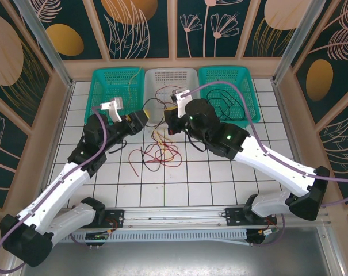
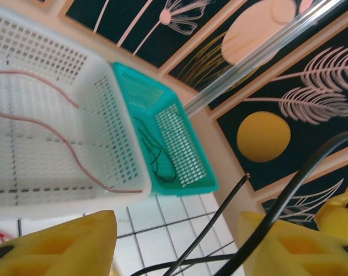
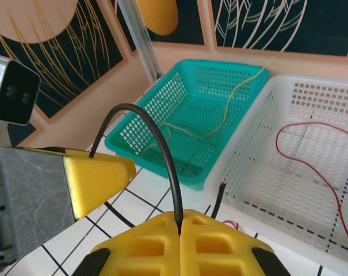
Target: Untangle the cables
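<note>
I read the table [image 1: 220, 178] as white with a black grid. At 12 o'clock sits the white basket [image 1: 149, 86], with teal baskets at 11 [image 1: 99, 92] and 1 [image 1: 252, 95]. Red cable [image 1: 156, 153], black cable [image 3: 171, 175], pale yellow cable [image 3: 226, 112]. The walls [image 1: 231, 23] are dark teal with gold and peach leaf prints.

teal basket [image 3: 162, 109] and white basket [image 3: 312, 98] are moulded plastic with perforated walls, smooth with a slight sheen; the desk [image 1: 220, 178] is a smooth white low-gloss surface with dark grid lines. black cable [image 3: 162, 149] has smooth, faintly shiny plastic-looking insulation, red cables [image 1: 156, 154] look thinner and matt; right gripper [image 3: 179, 221] jaws are matt yellow plastic with moulded recesses. right arm [image 1: 271, 161] has a glossy white plastic shell and matt black joints, corner post [image 3: 140, 40] is pale brushed metal, walls [image 1: 145, 23] are matt printed panels in wood-look trim.
</note>
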Tool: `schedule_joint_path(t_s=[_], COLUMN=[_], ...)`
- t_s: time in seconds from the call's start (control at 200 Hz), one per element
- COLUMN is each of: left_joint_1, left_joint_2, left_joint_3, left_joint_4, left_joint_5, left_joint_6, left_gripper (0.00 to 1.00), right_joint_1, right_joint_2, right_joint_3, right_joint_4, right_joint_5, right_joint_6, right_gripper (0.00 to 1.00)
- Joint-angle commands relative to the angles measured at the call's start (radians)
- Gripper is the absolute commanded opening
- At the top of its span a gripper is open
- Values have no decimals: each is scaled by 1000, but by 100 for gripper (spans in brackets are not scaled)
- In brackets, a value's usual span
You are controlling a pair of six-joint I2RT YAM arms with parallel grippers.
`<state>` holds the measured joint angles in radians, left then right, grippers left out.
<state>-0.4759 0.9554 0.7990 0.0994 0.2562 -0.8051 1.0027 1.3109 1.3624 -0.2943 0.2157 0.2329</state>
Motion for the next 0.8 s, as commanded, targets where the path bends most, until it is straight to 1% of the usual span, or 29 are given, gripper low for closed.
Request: schedule_joint_path(t_s=[0.0, 0.065, 0.135, 0.16, 0.245, 0.295, 0.32, 0.435, 0.516, 0.611, 0.706, 0.756, 0.796], left_joint_1=[6, 6, 6, 6, 6, 6, 5, 4, -5, -57, -140, -176, -192], left_joint_2=[16, 17, 17, 18, 20, 27, 30, 77, 116, 148, 171, 187, 197], left_joint_3=[39, 56, 80, 91, 139, 167, 210, 311, 349, 350, 338, 336, 336], left_joint_4=[46, 44, 27, 17, -41, -106, -147, -377, -519, -621, -678, -703, -717], left_joint_5=[20, 15, 15, 18, 16, -2, -17, -142, -232, -306, -364, -380, -370], left_joint_6=[30, 33, 51, 63, 131, 199, 238, 425, 519, 606, 667, 692, 708], left_gripper=[32, 16, 3, 0, 0, 0, 0, 0, 0, 0, 0, 0, 0], right_joint_1=[8, 7, 5, 4, -13, -26, -31, -38, -38, -42, -50, -52, -53], right_joint_2=[-22, -21, -19, -19, -24, -27, -28, -34, -44, -63, -68, -63, -55], right_joint_3=[36, 33, 22, 15, -9, -23, -30, -35, -23, 0, 42, 72, 97], right_joint_4=[-26, -37, -44, -45, -48, -48, -49, -61, -66, -63, -60, -64, -73], right_joint_5=[13, 36, 53, 61, 76, 75, 74, 87, 112, 145, 122, 115, 109], right_joint_6=[-33, -33, -29, -26, -7, 4, 6, -2, -15, -37, -58, -72, -82], right_gripper=[0, 0, 0, 0, 0, 0, 0, 0, 0, 0, 0, 0, 0])
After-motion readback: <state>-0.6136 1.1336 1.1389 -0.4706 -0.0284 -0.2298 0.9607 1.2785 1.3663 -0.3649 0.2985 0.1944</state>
